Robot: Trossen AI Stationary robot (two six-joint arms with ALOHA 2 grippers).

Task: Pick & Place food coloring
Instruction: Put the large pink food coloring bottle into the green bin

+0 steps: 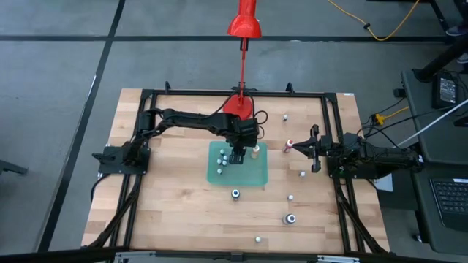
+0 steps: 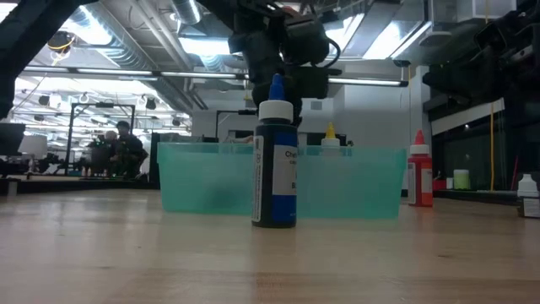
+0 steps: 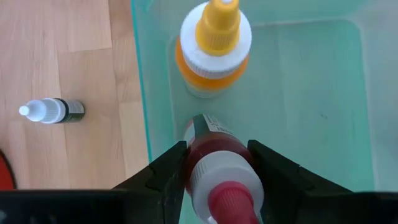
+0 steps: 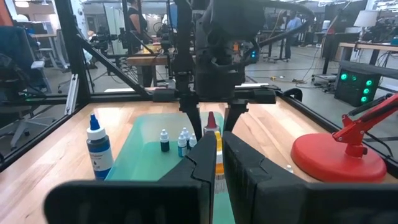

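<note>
- Two fingers of the left pincer (image 3: 214,180) clamp a red-capped food coloring bottle (image 3: 221,171) over the green tray (image 3: 348,93); its base is hidden.
- An orange bottle (image 3: 214,46) stands just beyond.
- The right pincer (image 1: 311,148) waits clenched over the counter (image 1: 168,204), its fingertips hard to make out.

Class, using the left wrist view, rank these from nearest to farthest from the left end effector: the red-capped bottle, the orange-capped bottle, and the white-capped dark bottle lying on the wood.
1. Red-capped bottle, gripped between the end effector fingers, over the green tray.
2. Orange-capped bottle, inside the tray.
3. White-capped dark bottle, outside the tray on the wooden table.
</note>
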